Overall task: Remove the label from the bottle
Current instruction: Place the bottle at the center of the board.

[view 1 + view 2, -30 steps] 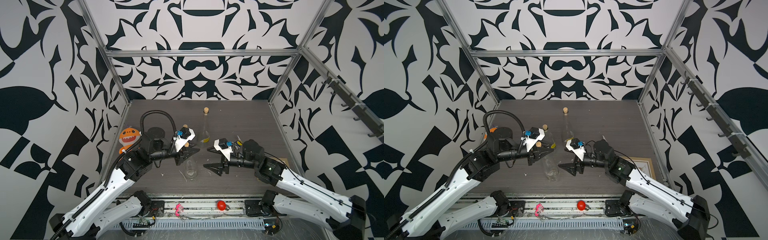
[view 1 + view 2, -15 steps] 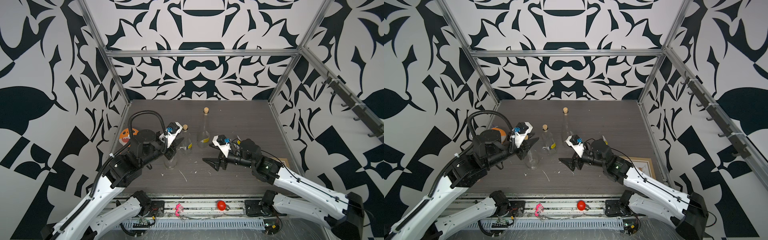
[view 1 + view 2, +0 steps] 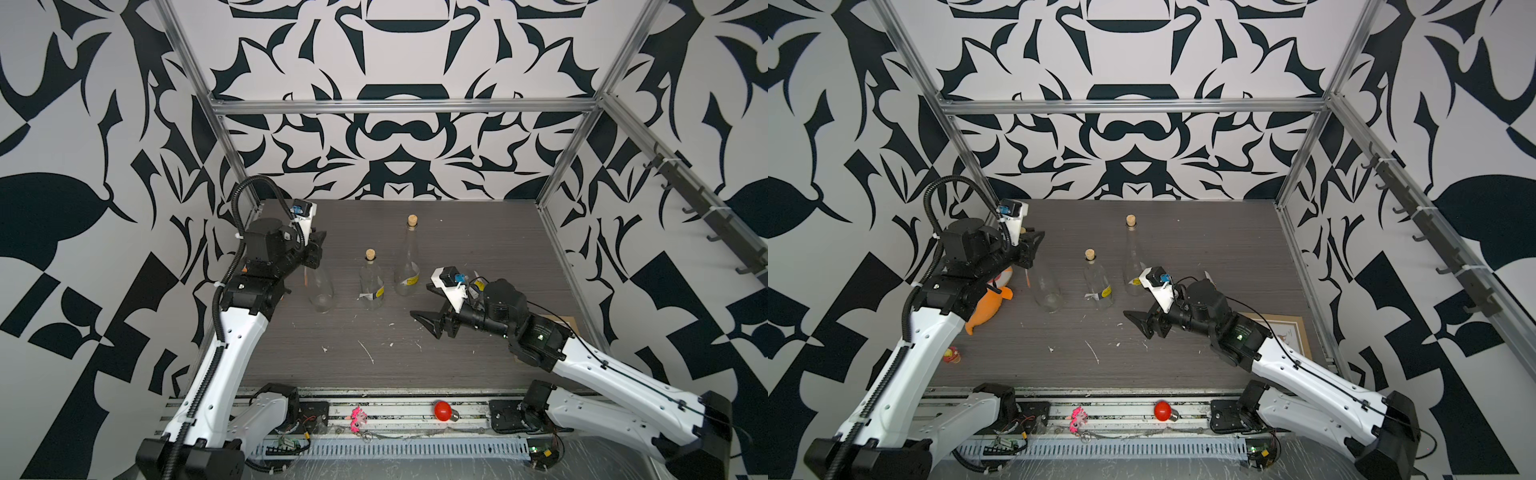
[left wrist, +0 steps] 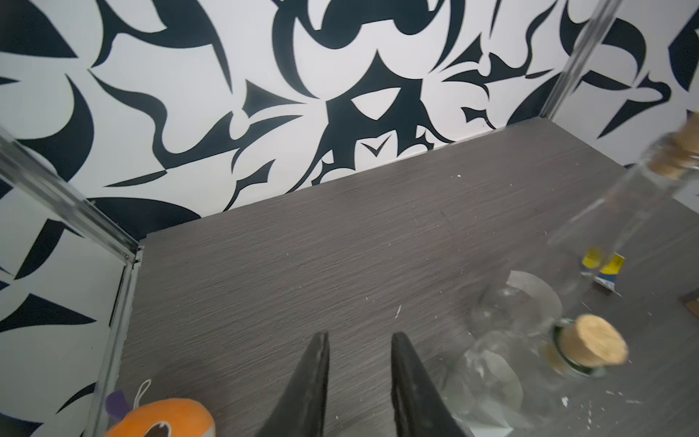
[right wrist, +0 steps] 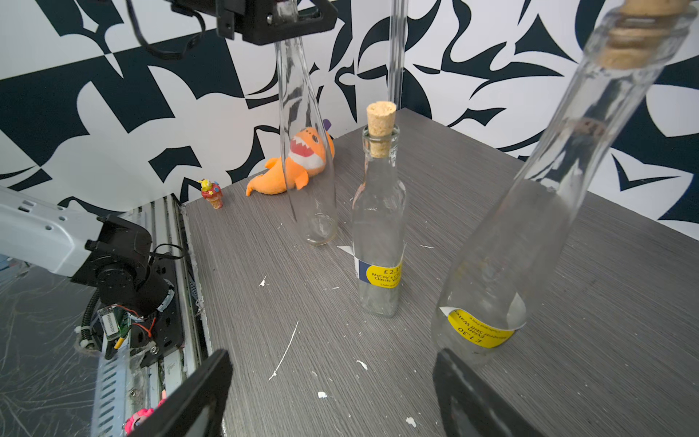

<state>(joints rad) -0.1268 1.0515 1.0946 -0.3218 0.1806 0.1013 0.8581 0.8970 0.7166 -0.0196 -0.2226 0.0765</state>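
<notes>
Bottle (image 3: pixel 321 291) at my left, bare glass with no label I can see, is clamped by the neck in the shut left gripper (image 3: pixel 313 254), base at the table (image 3: pixel 457 365) (touching or not, I can't tell). I judge it done and due for setting down. Next, the short bottle (image 5: pixel 378 234) or tall bottle (image 5: pixel 529 227) needs its yellow label (image 5: pixel 382 278) pinched at the lifted edge. Right gripper (image 5: pixel 333 355) hovers low beside them, jaws wide, empty.

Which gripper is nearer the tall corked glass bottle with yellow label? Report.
Right. Right gripper open beside the tall bottle; left gripper far off, gripping the unlabelled clear bottle.
</notes>
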